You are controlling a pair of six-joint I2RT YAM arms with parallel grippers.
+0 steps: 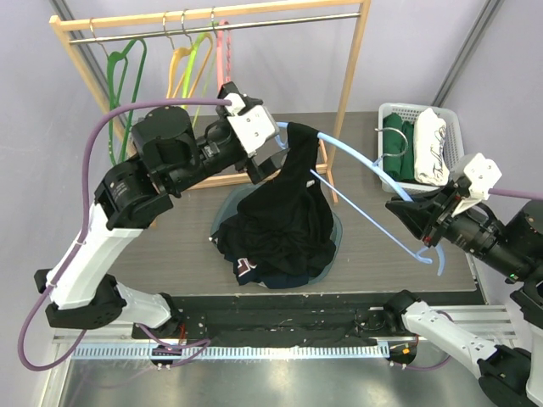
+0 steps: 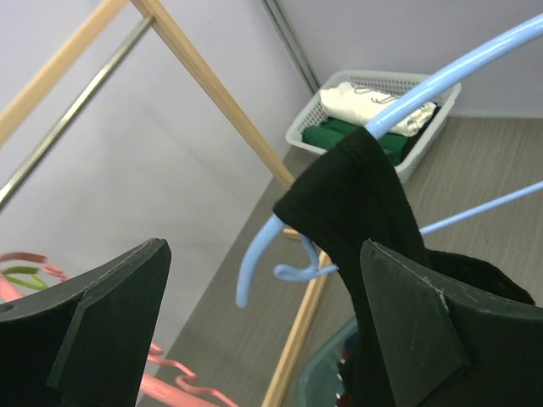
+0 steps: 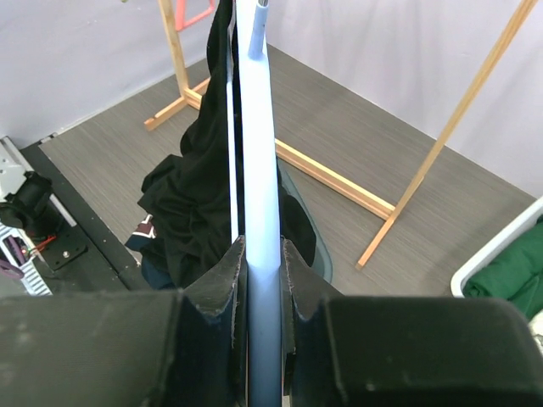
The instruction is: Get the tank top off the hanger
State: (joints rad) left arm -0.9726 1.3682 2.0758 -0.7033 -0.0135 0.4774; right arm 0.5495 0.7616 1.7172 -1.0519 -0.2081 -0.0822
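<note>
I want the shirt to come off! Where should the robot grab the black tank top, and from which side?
Probably the strap of the black tank top, just below where it folds over the blue hanger: a narrow band hanging free there. Come from the left with the open left pincer, since the right pincer holds the hanger's other end.

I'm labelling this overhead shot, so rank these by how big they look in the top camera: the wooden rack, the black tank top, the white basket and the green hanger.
1. wooden rack
2. black tank top
3. white basket
4. green hanger
The hanger is long but thin.
</note>
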